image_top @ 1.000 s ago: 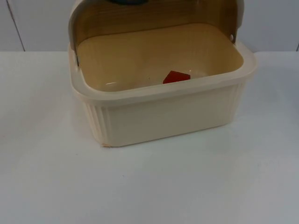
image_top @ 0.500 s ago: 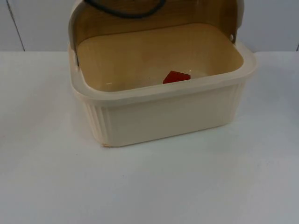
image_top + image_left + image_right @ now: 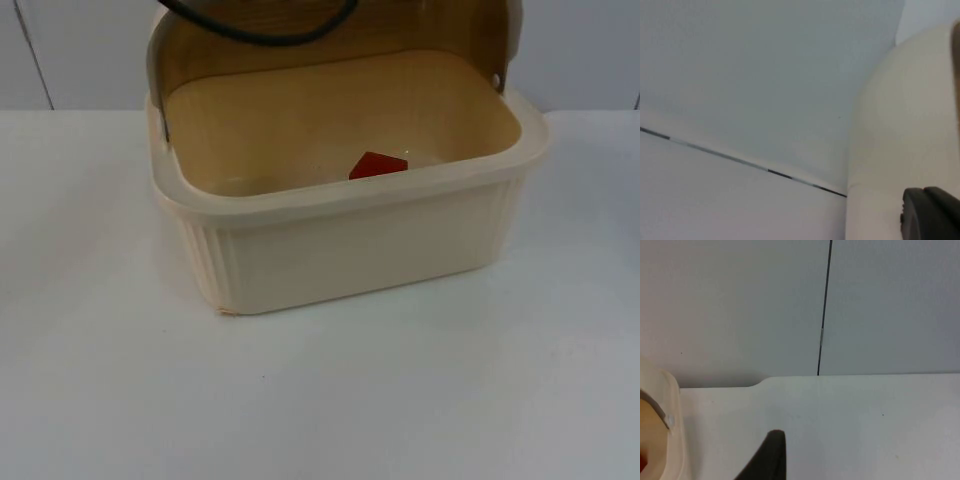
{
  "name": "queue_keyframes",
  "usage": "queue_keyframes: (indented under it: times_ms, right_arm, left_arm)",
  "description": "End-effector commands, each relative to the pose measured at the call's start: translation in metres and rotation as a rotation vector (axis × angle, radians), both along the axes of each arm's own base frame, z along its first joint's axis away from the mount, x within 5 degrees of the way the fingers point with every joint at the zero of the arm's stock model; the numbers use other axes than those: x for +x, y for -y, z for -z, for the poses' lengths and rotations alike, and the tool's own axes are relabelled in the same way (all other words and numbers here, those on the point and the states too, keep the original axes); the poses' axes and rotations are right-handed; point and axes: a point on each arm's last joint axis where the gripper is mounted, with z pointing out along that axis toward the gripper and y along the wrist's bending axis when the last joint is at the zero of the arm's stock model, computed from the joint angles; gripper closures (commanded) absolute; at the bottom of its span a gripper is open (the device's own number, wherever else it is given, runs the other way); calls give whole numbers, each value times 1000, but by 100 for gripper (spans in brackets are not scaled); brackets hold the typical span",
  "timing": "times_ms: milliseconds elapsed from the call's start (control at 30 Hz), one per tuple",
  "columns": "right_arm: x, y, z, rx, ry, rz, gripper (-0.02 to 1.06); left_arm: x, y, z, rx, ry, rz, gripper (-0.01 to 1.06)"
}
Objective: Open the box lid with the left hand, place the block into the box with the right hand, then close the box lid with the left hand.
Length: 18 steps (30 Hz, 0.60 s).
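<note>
A cream ribbed box (image 3: 350, 250) stands on the white table with its brownish see-through lid (image 3: 430, 35) swung up at the back. A red block (image 3: 378, 165) lies on the box floor near the front wall. My left gripper (image 3: 932, 212) is close beside the box's cream outer wall (image 3: 900, 125), by the partition. My right gripper (image 3: 767, 457) hangs over bare table to one side of the box's corner (image 3: 670, 405), apart from it.
White table top (image 3: 320, 400) stretches in front of and on both sides of the box. The grey partition wall (image 3: 740, 305) rises right behind the box and bounds the table's far edge.
</note>
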Motion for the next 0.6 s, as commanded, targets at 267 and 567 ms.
queue_keyframes:
  times_ms: [267, 567]
  right_arm:
    - [-2, 1, -3, 3, 17, 6, 0]
    - [-2, 1, -3, 1, 16, 7, 0]
  left_arm:
    - [7, 4, 13, -39, -37, -17, 105]
    - [3, 3, 17, -4, -80, 12, 105]
